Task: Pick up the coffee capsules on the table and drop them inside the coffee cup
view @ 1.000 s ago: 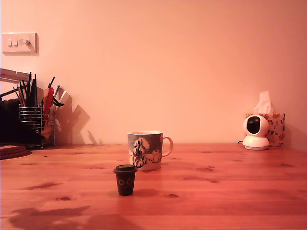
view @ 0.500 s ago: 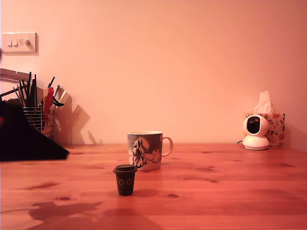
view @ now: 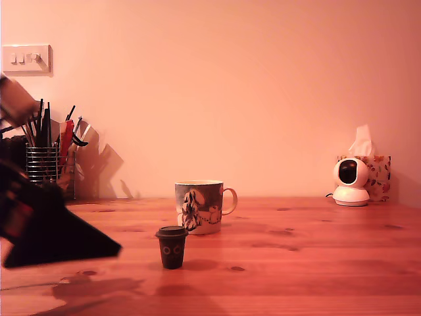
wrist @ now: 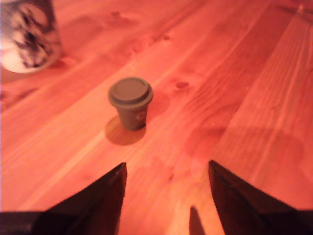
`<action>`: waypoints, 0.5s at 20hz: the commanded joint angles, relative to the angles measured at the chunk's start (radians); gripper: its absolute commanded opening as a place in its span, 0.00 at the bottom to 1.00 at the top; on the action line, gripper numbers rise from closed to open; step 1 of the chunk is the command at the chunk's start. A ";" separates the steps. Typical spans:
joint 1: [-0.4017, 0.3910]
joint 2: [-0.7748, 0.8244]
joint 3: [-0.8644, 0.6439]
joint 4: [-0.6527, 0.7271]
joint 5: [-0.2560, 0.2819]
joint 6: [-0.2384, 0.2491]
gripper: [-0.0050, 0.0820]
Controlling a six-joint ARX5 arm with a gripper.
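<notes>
From the exterior view I see my gripper point(view: 99, 249) as a blurred dark wedge low at that view's left, hanging just above the table point(view: 316, 263), its tip aimed at the coffee capsule point(view: 172, 247) but well short of it. That camera cannot tell me how the jaws stand (they merge into one black shape). The wrist view settles it: two dark fingertips point(wrist: 110, 188) spread wide apart with bare wood between them, gripping nothing, and the coffee capsule point(wrist: 130, 102) standing upright on the grain ahead of the gap, clear of both tips.

The capsule sits on its narrow base, lid up, toward the front edge of the table, with the coffee cup point(view: 199, 207) behind it and slightly toward the exterior view's right, near but not touching. The wrist view catches only a blurred slice of the cup point(wrist: 27, 34), its patterned side; the handle shows only in the exterior view, pointing to that view's right.

Only the exterior camera shows the back edge: a wire utensil holder point(view: 46, 166) at the back left corner, a small white camera point(view: 350, 182) and a tissue box point(view: 377, 175) at the back right, and a light switch point(view: 26, 59) on the wall.
</notes>
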 commanded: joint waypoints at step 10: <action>-0.040 0.255 0.205 0.035 -0.039 -0.013 0.62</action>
